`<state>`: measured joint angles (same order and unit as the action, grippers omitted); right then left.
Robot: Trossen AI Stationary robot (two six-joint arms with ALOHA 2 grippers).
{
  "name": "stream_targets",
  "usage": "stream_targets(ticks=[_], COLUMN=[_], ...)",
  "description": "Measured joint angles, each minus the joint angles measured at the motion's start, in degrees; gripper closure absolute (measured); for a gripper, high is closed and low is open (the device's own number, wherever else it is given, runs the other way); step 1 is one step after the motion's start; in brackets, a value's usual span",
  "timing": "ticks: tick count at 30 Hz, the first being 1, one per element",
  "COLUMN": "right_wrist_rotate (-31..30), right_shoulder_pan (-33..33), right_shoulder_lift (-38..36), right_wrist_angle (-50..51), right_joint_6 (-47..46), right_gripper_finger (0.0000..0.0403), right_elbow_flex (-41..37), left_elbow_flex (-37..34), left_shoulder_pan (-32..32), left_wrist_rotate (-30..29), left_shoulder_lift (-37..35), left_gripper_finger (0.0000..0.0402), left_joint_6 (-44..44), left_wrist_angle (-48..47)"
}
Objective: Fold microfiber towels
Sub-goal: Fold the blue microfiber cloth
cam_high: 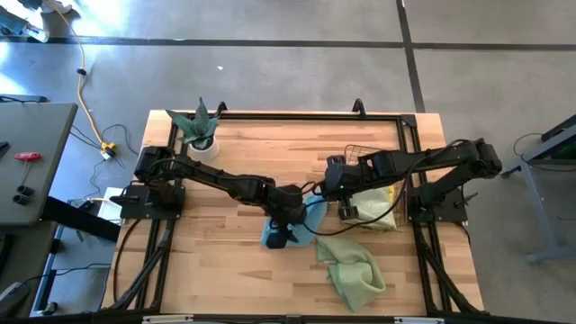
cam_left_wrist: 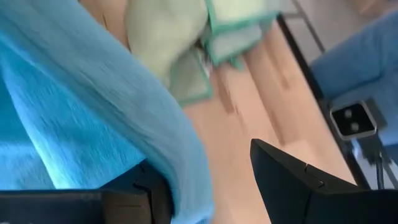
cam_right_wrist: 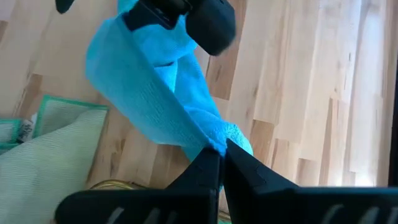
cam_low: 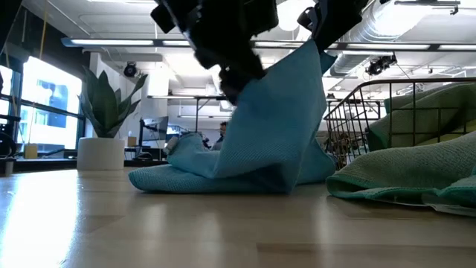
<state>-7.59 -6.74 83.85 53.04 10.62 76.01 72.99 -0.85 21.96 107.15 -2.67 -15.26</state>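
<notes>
A light blue microfiber towel (cam_high: 313, 216) sits at the table's middle. One corner is raised and the rest (cam_low: 216, 175) is heaped on the wood. My right gripper (cam_right_wrist: 221, 152) is shut on the raised corner. My left gripper (cam_left_wrist: 205, 158) is open and slants down at the towel's sloping sheet, which runs between its fingers. A pale green towel (cam_high: 353, 268) lies crumpled on the table toward the near right. More towels, green and yellow, fill the wire basket (cam_high: 373, 184). My left gripper has the towel's raised sheet (cam_left_wrist: 183, 180) lying against the inner side of one finger (cam_left_wrist: 140, 193). The other finger (cam_left_wrist: 292, 180) stands apart from the cloth. My right gripper pinches the blue towel's raised corner (cam_right_wrist: 217, 138) between its two fingertips, slanting down from above. The cloth runs down from there in a stretched sheet, and its lower part rests on the table.
A potted plant (cam_high: 200, 128) stands at the far left corner. The copper wire basket (cam_low: 357, 112) stands at the right, under my right arm. Bare wood lies along the near edge and at the left.
</notes>
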Motion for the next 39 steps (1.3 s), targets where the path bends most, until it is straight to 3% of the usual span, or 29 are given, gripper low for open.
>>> stream_targets(ticks=[11,20,26,34,39], right_wrist_rotate=[-0.90,-0.88,-0.90,-0.88,-0.89], right_shoulder_pan=[0.30,1.98,2.29,2.27,2.27], right_shoulder_lift=[0.00,0.00,0.00,0.00,0.00], right_wrist_angle=[1.22,1.57,1.59,2.05,2.05], right_joint_6=[1.90,3.73,4.94,4.94,4.92], right_gripper_finger=[0.0403,0.0403,0.0403,0.0403,0.0403], right_elbow_flex=[0.00,0.00,0.00,0.00,0.00], left_elbow_flex=[-0.01,-0.02,-0.04,-0.04,-0.04], left_shoulder_pan=[-5.08,-8.24,-7.99,-8.57,-10.20], left_wrist_rotate=[0.09,-0.84,-9.53,-11.37,-16.60], left_shoulder_lift=[0.00,0.00,0.00,0.00,0.00], left_gripper_finger=[0.0218,0.0218,0.0218,0.0218,0.0218], left_joint_6=[-3.71,-7.86,-10.22,-12.18,-12.22], left_wrist_angle=[-7.54,-7.22,-7.22,-7.78,-11.00])
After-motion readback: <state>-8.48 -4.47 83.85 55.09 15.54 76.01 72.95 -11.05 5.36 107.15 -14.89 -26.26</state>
